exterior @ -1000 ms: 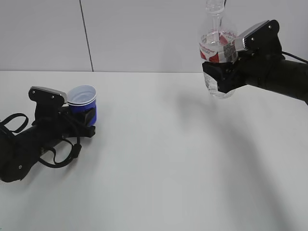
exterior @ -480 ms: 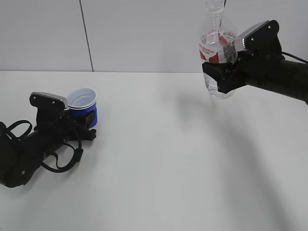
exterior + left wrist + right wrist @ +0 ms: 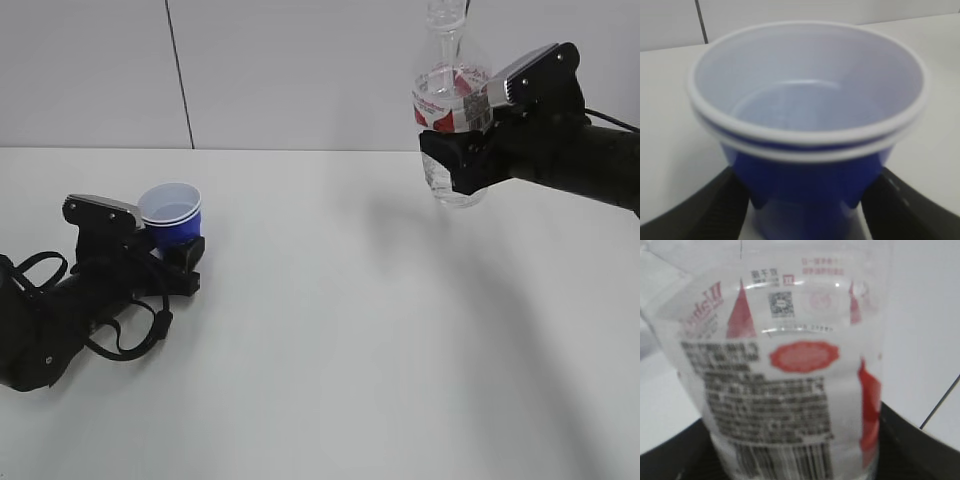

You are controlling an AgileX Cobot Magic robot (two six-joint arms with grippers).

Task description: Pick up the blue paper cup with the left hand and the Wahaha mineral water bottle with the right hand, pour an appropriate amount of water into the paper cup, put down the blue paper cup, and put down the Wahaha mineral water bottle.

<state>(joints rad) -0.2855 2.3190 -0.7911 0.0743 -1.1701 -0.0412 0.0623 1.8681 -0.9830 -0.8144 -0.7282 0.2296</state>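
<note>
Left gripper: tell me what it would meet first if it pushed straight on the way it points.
Beyond the blue paper cup that the left gripper has just let go of, only bare table shows ahead; the way looks free, though depth is uncertain.

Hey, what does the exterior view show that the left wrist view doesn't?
Only the exterior view shows the right gripper holding the bottle upright in the air, far from the cup, and the whole left arm low on the table. Only the left wrist view looks down into the cup from close up, showing its white inside and doubled rim. Both show the blue cup upright between the left gripper's fingers, and the white table.
</note>
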